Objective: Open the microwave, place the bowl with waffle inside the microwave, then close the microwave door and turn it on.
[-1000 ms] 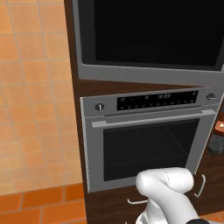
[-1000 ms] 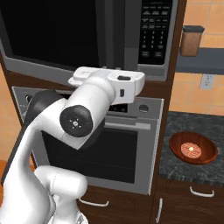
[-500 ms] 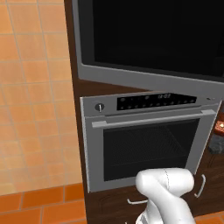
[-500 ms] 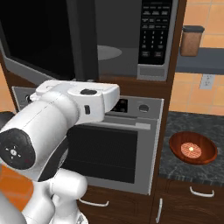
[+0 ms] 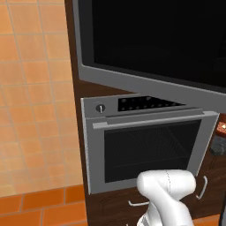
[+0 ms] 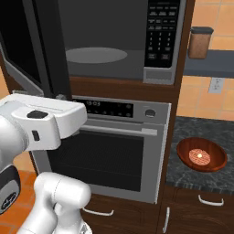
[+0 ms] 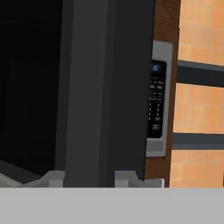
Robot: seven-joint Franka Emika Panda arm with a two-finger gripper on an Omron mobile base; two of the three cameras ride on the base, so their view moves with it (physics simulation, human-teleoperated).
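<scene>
You see the door swung out left of the microwave — oven below, bowl on the counter right.

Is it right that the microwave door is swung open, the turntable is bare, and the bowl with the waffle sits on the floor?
Not quite. The right base view shows the bowl on the dark counter right of the oven, not the floor. The microwave door is open and the turntable bare.

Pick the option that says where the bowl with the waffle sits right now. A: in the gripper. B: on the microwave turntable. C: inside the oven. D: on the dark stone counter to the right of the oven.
D: in the right base view the bowl rests on the dark counter right of the oven, while the microwave turntable lies bare.
</scene>
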